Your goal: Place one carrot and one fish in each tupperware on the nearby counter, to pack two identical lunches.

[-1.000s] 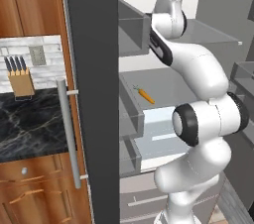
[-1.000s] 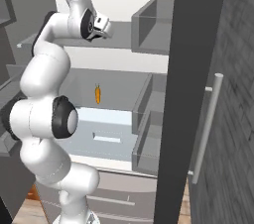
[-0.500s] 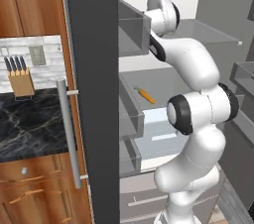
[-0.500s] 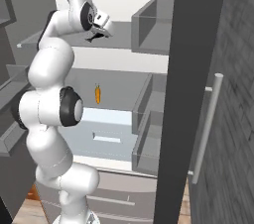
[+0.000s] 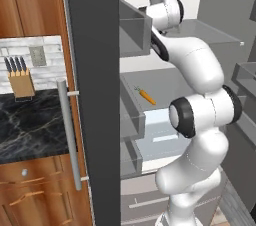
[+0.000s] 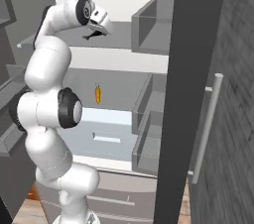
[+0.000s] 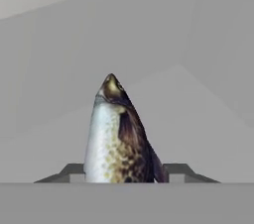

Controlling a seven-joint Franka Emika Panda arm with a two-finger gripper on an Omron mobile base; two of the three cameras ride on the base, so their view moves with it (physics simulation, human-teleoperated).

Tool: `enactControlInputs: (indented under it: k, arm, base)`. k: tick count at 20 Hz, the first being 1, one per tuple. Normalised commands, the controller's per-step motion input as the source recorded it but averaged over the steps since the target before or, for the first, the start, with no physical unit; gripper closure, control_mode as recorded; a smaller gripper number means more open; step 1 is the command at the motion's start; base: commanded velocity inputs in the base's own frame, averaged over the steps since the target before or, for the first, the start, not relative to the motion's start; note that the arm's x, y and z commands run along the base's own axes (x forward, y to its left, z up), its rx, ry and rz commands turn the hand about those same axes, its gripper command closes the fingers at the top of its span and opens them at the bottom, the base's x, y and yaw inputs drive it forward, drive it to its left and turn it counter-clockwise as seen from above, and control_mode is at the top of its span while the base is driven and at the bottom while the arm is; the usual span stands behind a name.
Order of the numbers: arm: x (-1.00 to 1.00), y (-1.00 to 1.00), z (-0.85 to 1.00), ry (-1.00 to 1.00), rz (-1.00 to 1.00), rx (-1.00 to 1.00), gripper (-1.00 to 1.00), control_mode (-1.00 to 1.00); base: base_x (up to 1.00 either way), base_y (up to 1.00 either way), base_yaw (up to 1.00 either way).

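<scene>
The gripper (image 7: 121, 181) is closed on a speckled fish (image 7: 116, 134), held high above the carrot (image 6: 97, 94) lying on the fridge shelf (image 6: 119, 86).

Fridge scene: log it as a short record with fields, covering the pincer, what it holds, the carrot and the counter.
setting: open fridge, door swung wide
pincer: raised high by the upper shelf, shut on a fish
fish: silver belly, dark speckled back, held between the fingertips in the hand view
carrot: orange, lying alone on the middle shelf, apart from the pincer
counter: black marble, left of the fridge, knife block at its back
tupperware: not visible
</scene>
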Motion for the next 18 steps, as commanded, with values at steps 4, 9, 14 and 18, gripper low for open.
enactControlInputs:
  k: [4, 9, 14, 18]
  arm:
    - [-0.96, -0.26, -0.28, -0.51, 0.09, 0.00, 1.00, -1.00]
    - [-1.00, -0.22, -0.05, -0.49, 0.21, 0.00, 1.00, -1.00]
    - [-1.00, -0.20, 0.20, -0.04, 0.13, 0.00, 1.00, -1.00]
    - [-1.00, -0.01, 0.28, 0.20, 0.01, 0.00, 1.00, -1.00]
  base:
    - [0.00, 0.00, 0.00]
    - [0.00, 0.00, 0.00]
    - [0.00, 0.00, 0.00]
    - [0.00, 0.00, 0.00]
